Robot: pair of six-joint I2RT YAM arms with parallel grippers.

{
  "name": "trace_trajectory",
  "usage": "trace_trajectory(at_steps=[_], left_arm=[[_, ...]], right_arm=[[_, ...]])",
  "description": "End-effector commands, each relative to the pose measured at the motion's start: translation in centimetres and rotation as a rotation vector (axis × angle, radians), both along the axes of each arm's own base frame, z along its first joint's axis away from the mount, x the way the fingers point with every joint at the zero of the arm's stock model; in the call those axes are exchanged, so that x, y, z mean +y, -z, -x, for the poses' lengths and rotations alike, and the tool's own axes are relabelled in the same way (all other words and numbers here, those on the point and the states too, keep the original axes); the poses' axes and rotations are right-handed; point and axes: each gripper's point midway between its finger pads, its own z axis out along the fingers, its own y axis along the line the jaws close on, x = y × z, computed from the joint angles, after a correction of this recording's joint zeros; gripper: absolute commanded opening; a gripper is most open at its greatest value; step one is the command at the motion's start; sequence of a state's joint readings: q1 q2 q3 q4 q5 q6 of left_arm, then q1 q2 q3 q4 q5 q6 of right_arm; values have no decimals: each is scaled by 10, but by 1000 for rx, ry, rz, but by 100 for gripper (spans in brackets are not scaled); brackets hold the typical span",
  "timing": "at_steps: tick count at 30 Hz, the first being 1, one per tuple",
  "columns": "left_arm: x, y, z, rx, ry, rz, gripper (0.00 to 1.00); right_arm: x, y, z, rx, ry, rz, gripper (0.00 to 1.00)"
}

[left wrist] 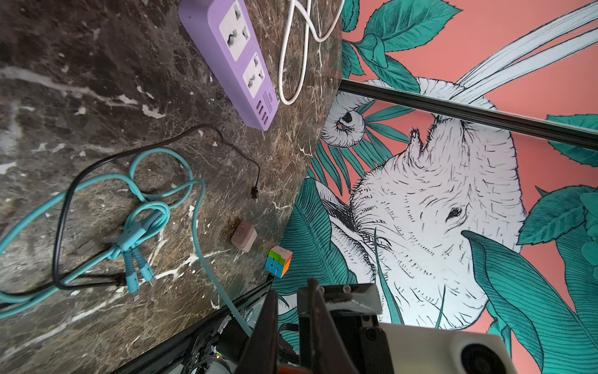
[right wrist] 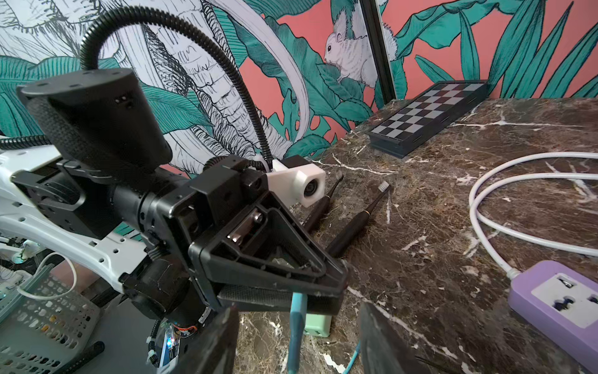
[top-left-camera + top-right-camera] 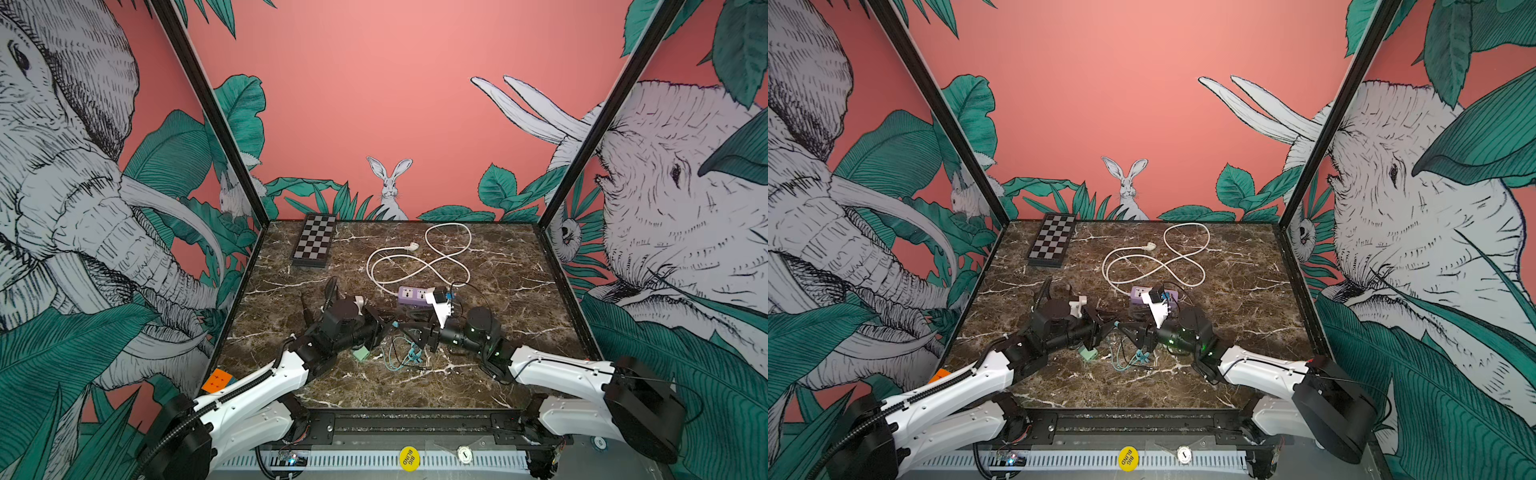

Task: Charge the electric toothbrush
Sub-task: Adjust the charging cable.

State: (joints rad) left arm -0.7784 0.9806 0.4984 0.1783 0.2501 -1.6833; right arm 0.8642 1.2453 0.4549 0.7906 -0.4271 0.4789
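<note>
**Grippers.** Your left gripper [image 2: 339,288], black with ribbed triangular fingers, is clamped on the flat plug end of the teal cable [image 2: 297,311]. The cable's rubbery loops lie tangled with a thin black lead [image 1: 61,226]. Your right gripper [image 2: 297,327] stands partly open, a dark finger [image 2: 220,340] on either side of that plug, gripping nothing.

**Task object.** The electric toothbrush [image 2: 352,226], a slim matte-black wand with a grey bristle head, lies flat beside your left arm, on the side away from the power strip [image 3: 411,296]. A second like it [image 2: 325,202] lies just beside.

**Surface and room.** The strip is lilac plastic, and its glossy white cord [image 3: 415,257] curls in a figure-eight. The table [image 3: 519,332] is polished brown marble with white veins. The walls are coral, printed with elephants, a rabbit and green leaves. A chequered board [image 3: 313,241] rests at the far left corner, and a mint-green adapter [image 3: 360,354] sits under your left gripper.

**Container.** A perforated grey basket [image 2: 48,311] sits off the table's edge; its contents cannot be told.
</note>
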Motion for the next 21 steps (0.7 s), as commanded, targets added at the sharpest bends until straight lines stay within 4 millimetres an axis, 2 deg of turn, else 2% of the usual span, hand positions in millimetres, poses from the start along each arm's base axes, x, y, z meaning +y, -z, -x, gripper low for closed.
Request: trace_trajectory(at_steps=[1,9,21], left_arm=[[1,-3,0,-10,-10,24,0],[1,0,0,-6,-16,31,0],[5,5,0,-1,-35,33,0]], right_arm=[[7,-15,1,-37,-26,-46,54],[17,-9,-2,-4,-51,-56,38],[28,1,2,29,-87,-45,32]])
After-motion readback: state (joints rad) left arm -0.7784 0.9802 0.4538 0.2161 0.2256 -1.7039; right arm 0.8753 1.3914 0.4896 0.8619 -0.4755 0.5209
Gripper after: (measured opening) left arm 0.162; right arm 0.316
